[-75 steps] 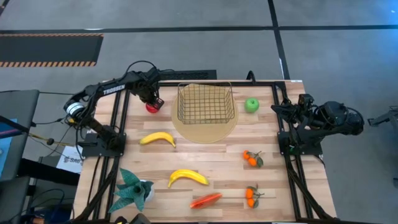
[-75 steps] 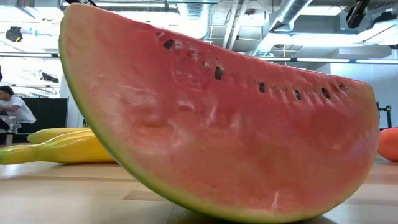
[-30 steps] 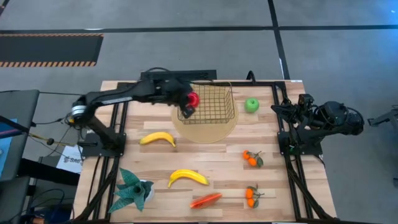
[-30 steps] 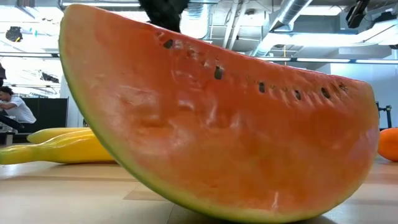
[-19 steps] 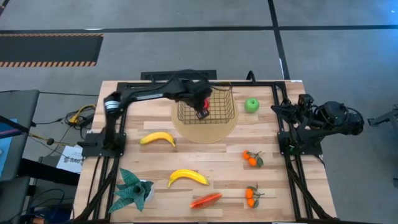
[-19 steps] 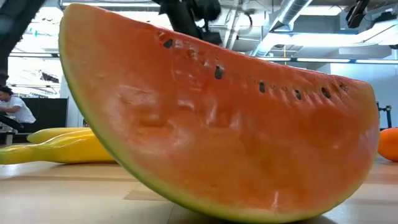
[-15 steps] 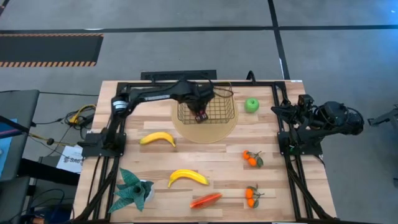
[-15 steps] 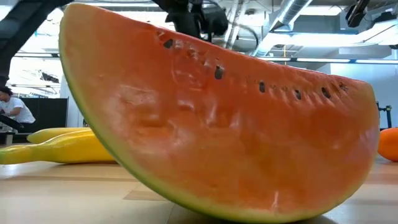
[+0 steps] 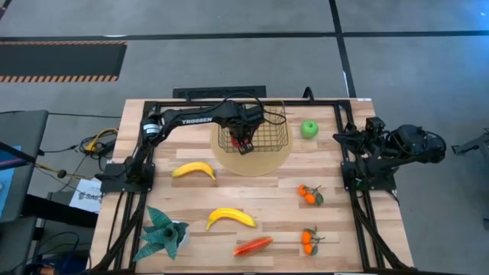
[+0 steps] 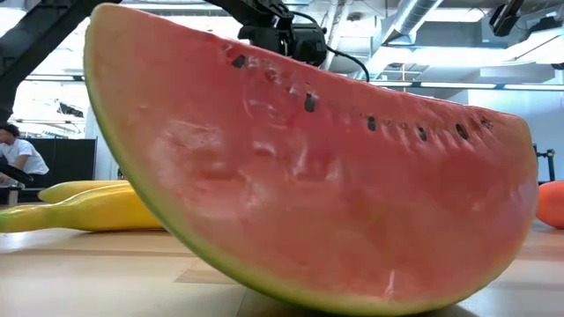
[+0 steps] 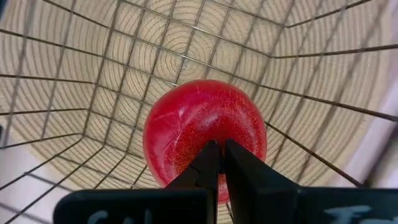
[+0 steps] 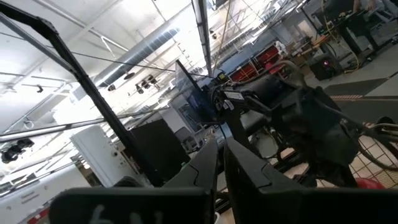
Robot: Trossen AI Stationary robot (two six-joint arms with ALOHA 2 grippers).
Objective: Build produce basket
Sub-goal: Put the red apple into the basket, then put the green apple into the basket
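My left gripper [image 9: 243,144] reaches down into the gold wire basket [image 9: 267,136], shut on the red apple [image 11: 205,127]. In the left wrist view the apple hangs or sits over the basket's mesh floor; which, I cannot tell. The basket stands on a round tan mat [image 9: 229,159]. Outside the basket, a green apple [image 9: 309,128], two bananas [image 9: 194,169] [image 9: 231,218], two tangerine clusters [image 9: 309,194] [image 9: 309,240] and a red-orange slice [image 9: 253,245] lie on the table. My right gripper [image 12: 221,155] is slightly open, folded back at the table's right edge. My left gripper comes at the red apple from above, pointing steeply down. Its fingertips [image 11: 210,163] meet on the apple's upper side [image 11: 214,138]. They hide the place of contact, so I cannot tell which part they pinch. The apple is inside the basket walls.
A teal spiky plant [image 9: 163,233] stands at the near left corner. In the low view a big watermelon slice [image 10: 308,176] blocks most of the table; a banana [image 10: 88,210] shows behind it. A person [image 10: 18,158] sits far off in the room.
My left gripper has carried the red apple from left of the basket toward the table's right and into the basket. It tipped from slanting to pointing steeply down and stayed shut on the apple.
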